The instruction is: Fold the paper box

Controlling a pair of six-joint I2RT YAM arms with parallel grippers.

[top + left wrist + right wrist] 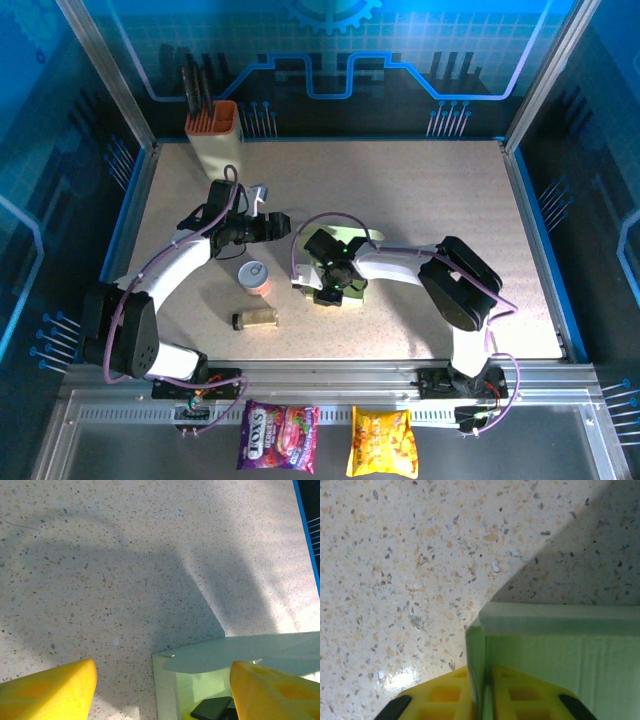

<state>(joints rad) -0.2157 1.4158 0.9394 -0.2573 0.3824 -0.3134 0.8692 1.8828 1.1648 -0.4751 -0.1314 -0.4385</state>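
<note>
Pale green thin-card paper box (pixel 368 238) lies near the middle of the speckled beige table (pixel 450 190), with some walls already standing up. The right gripper (pixel 481 674) pinches one upright wall between its yellow fingers (pixel 520 692). The left gripper (pixel 162 666) hangs over a box corner, jaws wide apart and holding nothing.

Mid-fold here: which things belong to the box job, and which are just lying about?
Job: pale green card paper box, right claw pinching its wall, left claw open near its corner.
Lying about: cream knife holder with orange rim, small orange-pink can, clear bottle on its side, purple sweet bag, yellow snack bag.
</note>
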